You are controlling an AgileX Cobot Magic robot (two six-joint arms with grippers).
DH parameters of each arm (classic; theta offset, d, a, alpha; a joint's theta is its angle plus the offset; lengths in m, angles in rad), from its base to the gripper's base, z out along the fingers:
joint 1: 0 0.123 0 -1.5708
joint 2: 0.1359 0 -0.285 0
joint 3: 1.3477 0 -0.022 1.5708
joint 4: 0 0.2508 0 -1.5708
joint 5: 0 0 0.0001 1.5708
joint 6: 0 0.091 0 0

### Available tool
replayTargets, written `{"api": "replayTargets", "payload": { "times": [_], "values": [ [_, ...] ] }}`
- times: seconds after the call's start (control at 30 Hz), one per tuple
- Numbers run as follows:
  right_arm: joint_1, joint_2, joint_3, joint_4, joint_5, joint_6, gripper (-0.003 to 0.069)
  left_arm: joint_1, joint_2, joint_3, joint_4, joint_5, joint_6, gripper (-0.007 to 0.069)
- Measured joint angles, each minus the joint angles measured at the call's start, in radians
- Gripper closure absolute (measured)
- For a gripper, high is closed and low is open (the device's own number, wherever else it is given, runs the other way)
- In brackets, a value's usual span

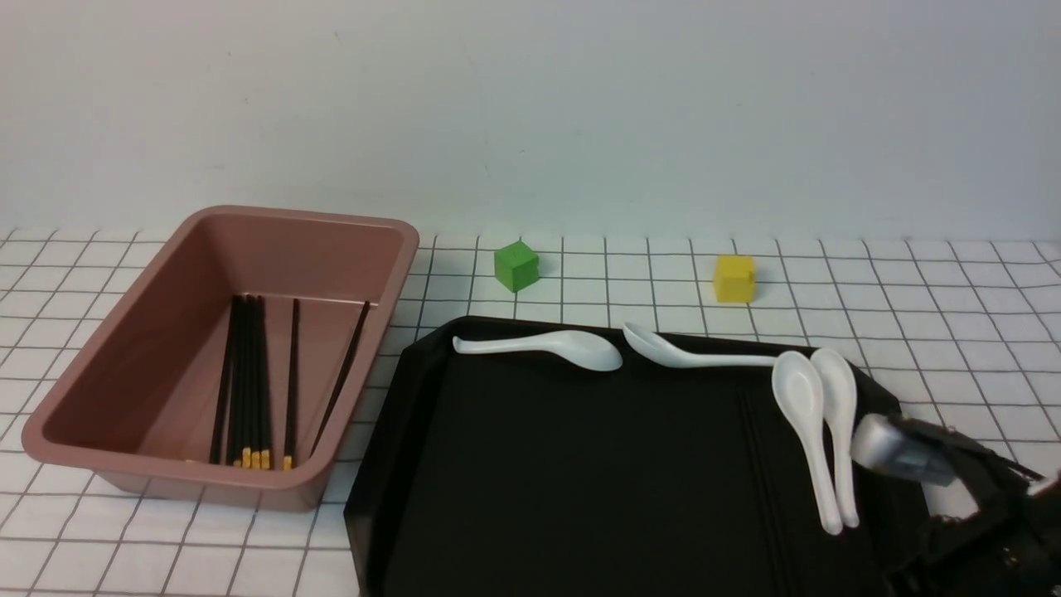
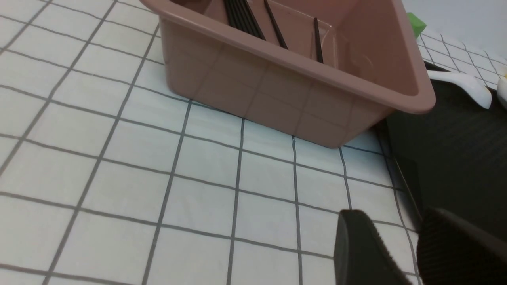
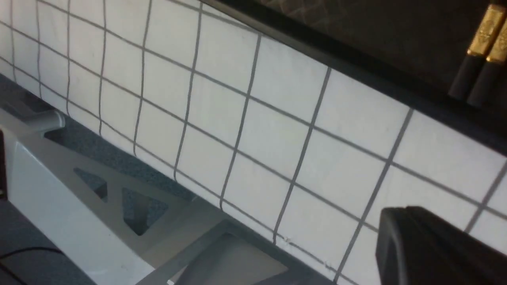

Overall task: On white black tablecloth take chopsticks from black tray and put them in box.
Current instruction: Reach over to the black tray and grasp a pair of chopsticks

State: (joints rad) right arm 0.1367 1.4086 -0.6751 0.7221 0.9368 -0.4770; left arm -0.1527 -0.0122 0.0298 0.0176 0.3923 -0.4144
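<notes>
A: Nearest to the front camera, what is there?

B: It is the robot's dark right arm (image 1: 995,531), low at the right, by the near right corner of the large, flat, glossy black tray (image 1: 580,481). This tray lies on the white tablecloth with a thin black grid (image 1: 912,282).

A: And the right fingers?

B: The right wrist view shows only one of the black right fingers (image 3: 435,249), above the tablecloth, just outside the tray's rim. They are together.

A: Where are the chopsticks?

B: Several thin black chopsticks with yellow ends (image 1: 249,373) lie inside the deep pinkish-brown plastic box (image 1: 298,217), which stands just beside the tray, on its left. Their yellow ends point to the near wall, and one stick leans toward the right wall. Two more chopsticks (image 3: 475,67) lie side by side on the tray, near its rim.

A: And the left fingers?

B: The black left fingers (image 2: 356,245) are a little apart and hold nothing. They are above the tablecloth, near the box's corner and the tray's edge.

A: What else?

B: Four white spoons are on the tray: two along the far rim (image 1: 547,347) and two side by side at the right (image 1: 816,431). Behind the tray a small green cube (image 1: 516,266) and a small yellow cube (image 1: 734,279) stand well apart.
</notes>
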Motion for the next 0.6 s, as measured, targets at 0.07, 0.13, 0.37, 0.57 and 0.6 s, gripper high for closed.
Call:
{"api": "replayTargets", "payload": {
  "times": [0.07, 0.13, 0.37, 0.57, 0.6],
  "values": [
    [0.042, 0.008, -0.017, -0.040, -0.043, 0.053, 0.0655, 0.000, 0.000, 0.000, 0.000, 0.000, 0.000, 0.0386],
    [0.139, 0.012, -0.055, -0.176, -0.132, 0.234, 0.0652, 0.000, 0.000, 0.000, 0.000, 0.000, 0.000, 0.0386],
    [0.351, 0.043, -0.122, -0.589, -0.227, 0.778, 0.0593, 0.000, 0.000, 0.000, 0.000, 0.000, 0.000, 0.0386],
    [0.365, 0.133, -0.145, -0.665, -0.268, 0.938, 0.0454, 0.000, 0.000, 0.000, 0.000, 0.000, 0.000, 0.0386],
    [0.365, 0.155, -0.150, -0.667, -0.275, 0.942, 0.0417, 0.000, 0.000, 0.000, 0.000, 0.000, 0.000, 0.0386]
  ]
}}
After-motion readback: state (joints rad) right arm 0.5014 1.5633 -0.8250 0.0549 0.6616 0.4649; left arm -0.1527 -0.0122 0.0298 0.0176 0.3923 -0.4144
